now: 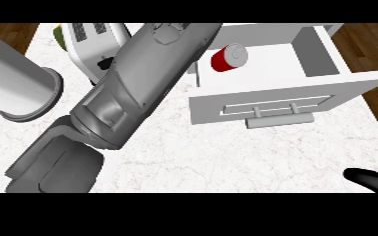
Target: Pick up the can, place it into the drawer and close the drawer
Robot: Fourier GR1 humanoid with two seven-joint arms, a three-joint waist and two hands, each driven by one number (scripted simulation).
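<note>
1. One red can (230, 58) sits inside the open white drawer (325, 55), in its left half and close to the left wall, with its grey lid turned up towards the viewer
2. The drawer stands pulled out over the right side of the pale marbled worktop (221, 155), and its front panel with the bar handle (280, 120) faces the near edge
3. A grey left forearm (140, 85) crosses the worktop on a slant from the near left corner towards the far edge, ending just beside the drawer's left wall; the left robot hand is cut off at the upper edge of view, so whether it is apart or together cannot be told
4. Only a black tip of the right robot hand (363, 177) shows at the near right corner, well apart from the can, and its state cannot be told either
5. A white toaster (92, 42) stands at the far left of the worktop, partly behind the forearm, with something green (57, 33) just beyond it
6. A grey cylindrical container (26, 87) stands at the left edge
</note>
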